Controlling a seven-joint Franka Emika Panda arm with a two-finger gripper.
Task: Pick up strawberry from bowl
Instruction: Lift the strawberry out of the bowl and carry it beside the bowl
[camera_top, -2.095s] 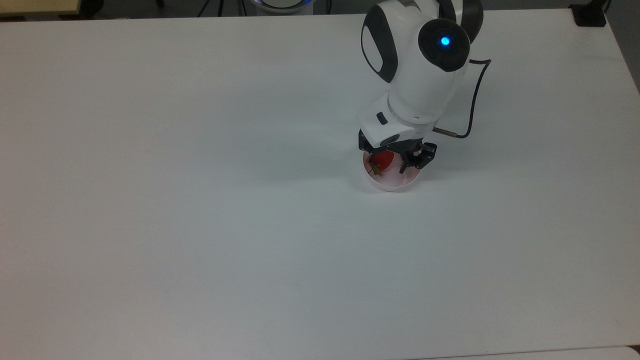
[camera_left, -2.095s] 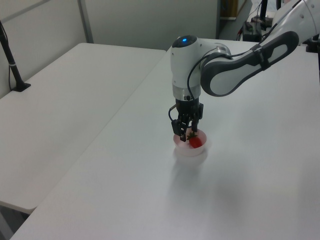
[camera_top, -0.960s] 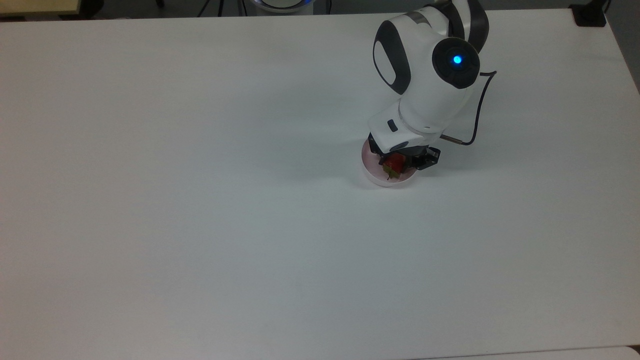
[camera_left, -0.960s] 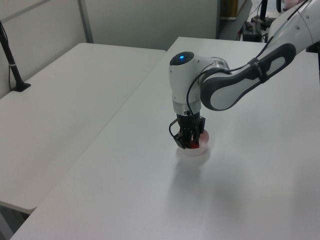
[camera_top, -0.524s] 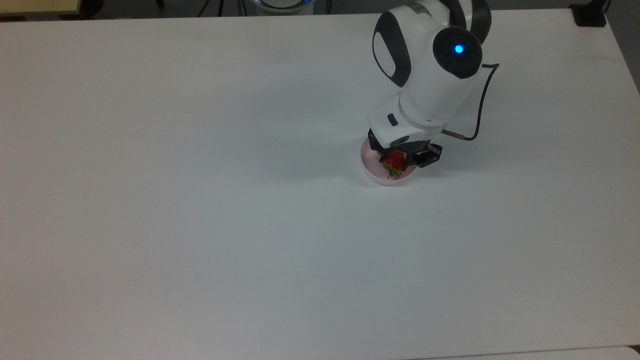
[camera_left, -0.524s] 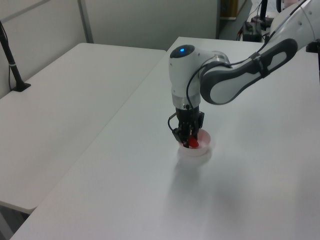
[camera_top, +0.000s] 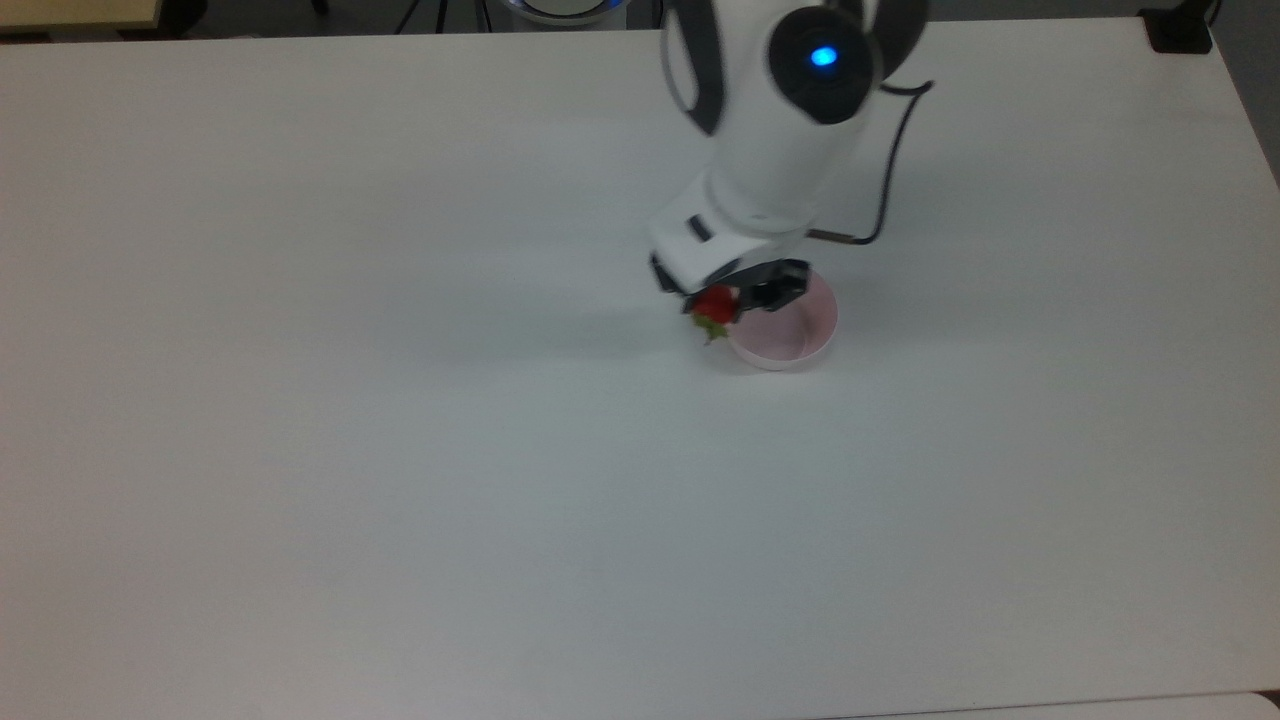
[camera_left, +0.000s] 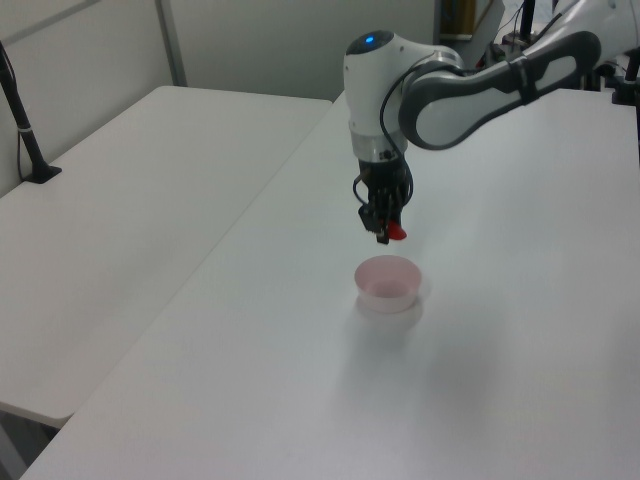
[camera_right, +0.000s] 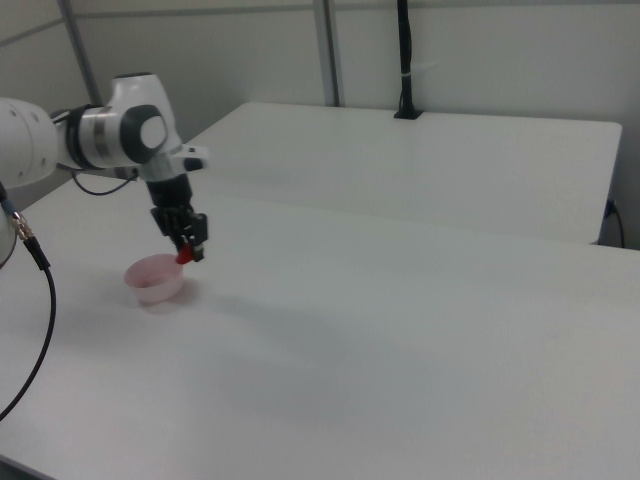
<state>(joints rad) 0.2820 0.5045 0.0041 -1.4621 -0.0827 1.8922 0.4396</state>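
Note:
The small red strawberry (camera_top: 714, 304) (camera_left: 397, 232) (camera_right: 184, 257) with its green cap hangs in the air, and my gripper (camera_top: 722, 300) (camera_left: 386, 229) (camera_right: 191, 247) is shut on it. Below it the pale pink bowl (camera_top: 800, 345) (camera_left: 387, 282) (camera_right: 155, 279) stands on the white table with nothing inside. In the top view the strawberry sits over the bowl's left rim. The left view shows it well above the bowl.
The white table (camera_top: 400, 450) spreads wide around the bowl. A second white table (camera_left: 120, 200) (camera_right: 450, 150) adjoins it. A black post (camera_left: 25, 130) (camera_right: 404, 60) stands on that table. A black cable (camera_top: 880, 170) trails from the arm's wrist.
The gripper sank into the bowl and shut on the strawberry. It has now risen with the fruit and shifted toward the top view's left, leaving the bowl empty.

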